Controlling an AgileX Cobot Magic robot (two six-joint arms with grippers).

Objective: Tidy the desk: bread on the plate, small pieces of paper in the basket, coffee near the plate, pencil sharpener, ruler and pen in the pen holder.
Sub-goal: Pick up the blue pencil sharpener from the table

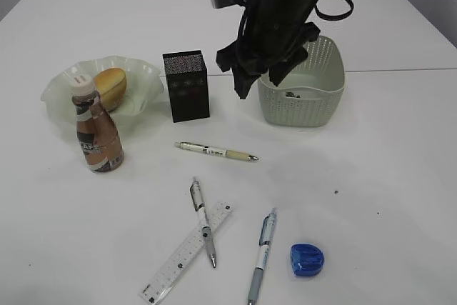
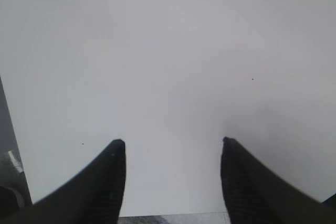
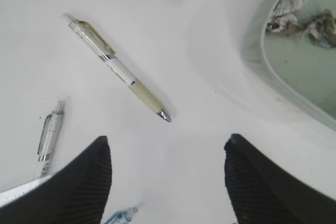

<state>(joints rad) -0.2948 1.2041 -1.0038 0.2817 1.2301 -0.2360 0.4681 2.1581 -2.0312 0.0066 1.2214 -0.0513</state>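
While uncollected, translucent black-marked ruler (image 1: 187, 252)

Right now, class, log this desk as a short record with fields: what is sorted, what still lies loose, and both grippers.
sorted: golden oblong bread in ruffled green glass plate; crumpled paper scraps in sage perforated basket
beside plate: brown coffee bottle
loose: three pens, translucent ruler, blue sharpener
black mesh pen holder: upright
left gripper: open, empty
right gripper: open, empty

Three pens are lying on the desk (image 1: 400, 148): a cream pen (image 1: 216, 151), a pen (image 1: 203, 221) crossing the one ruler (image 1: 187, 252), and a blue-accented pen (image 1: 262, 255). One blue sharpener (image 1: 306, 260), one bottle (image 1: 97, 134), one bread (image 1: 111, 86), one plate (image 1: 146, 76), one pen holder (image 1: 186, 86) and one basket (image 1: 303, 108) are sitting there too.
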